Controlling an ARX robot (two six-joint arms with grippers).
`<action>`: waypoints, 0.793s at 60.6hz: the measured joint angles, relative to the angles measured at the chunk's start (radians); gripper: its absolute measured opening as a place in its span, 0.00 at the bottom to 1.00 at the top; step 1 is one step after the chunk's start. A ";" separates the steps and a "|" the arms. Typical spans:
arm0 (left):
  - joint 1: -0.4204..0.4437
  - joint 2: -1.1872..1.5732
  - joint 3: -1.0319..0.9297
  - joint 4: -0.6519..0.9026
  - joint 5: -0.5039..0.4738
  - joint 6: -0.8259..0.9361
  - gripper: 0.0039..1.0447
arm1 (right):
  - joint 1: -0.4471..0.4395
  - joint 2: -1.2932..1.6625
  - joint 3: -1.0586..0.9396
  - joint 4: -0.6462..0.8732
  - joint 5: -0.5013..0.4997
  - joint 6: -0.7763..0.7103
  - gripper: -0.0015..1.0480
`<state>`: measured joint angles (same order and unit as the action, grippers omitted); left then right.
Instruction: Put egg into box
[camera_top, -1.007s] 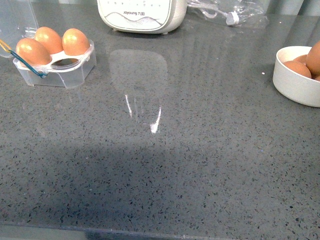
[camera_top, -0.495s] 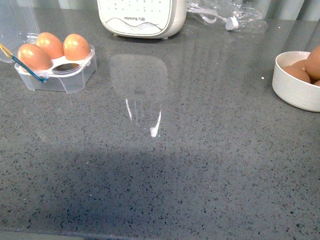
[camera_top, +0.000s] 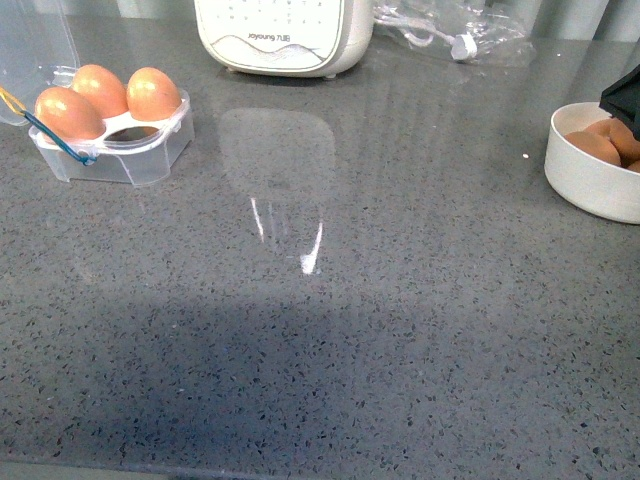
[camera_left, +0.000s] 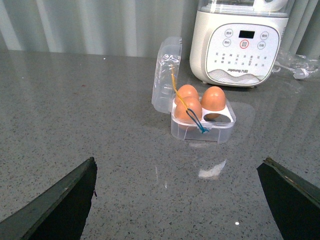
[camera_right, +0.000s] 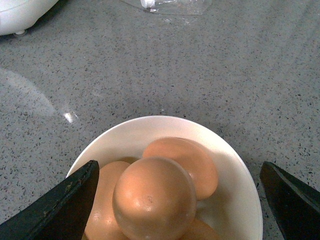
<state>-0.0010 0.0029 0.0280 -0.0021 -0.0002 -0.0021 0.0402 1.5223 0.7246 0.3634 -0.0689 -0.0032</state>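
Observation:
The box (camera_top: 110, 150) is a clear four-cup carton at the far left with its lid (camera_left: 166, 75) open. It holds three brown eggs, and one cup (camera_left: 225, 116) is empty. The egg (camera_right: 154, 199) tops a pile of brown eggs in a round white bowl (camera_right: 235, 200) at the right edge. My right gripper (camera_right: 178, 170) is open just above the bowl, with its fingers on either side of the top egg and not touching it. My left gripper (camera_left: 177, 200) is open over bare counter, well short of the box (camera_left: 202, 127).
A white kitchen appliance (camera_top: 285, 35) stands at the back, close behind the box. A crumpled clear plastic bag (camera_top: 450, 30) lies at the back right. In the front view a black part of the right arm (camera_top: 622, 100) shows over the bowl (camera_top: 590, 185). The grey speckled counter (camera_top: 330, 330) stretches between box and bowl.
A black part of the right arm has come into the front view at the right edge, above the bowl, and now covers the top egg. The box and its eggs stay put.

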 joint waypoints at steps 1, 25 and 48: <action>0.000 0.000 0.000 0.000 0.000 0.000 0.94 | 0.000 0.000 0.000 0.000 0.000 -0.001 0.93; 0.000 0.000 0.000 0.000 0.000 0.000 0.94 | 0.001 0.026 -0.018 0.002 0.022 -0.012 0.59; 0.000 0.000 0.000 0.000 0.000 0.000 0.94 | 0.016 -0.056 -0.040 -0.012 0.022 -0.038 0.46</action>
<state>-0.0010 0.0029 0.0280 -0.0021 -0.0002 -0.0017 0.0563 1.4658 0.6846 0.3511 -0.0471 -0.0414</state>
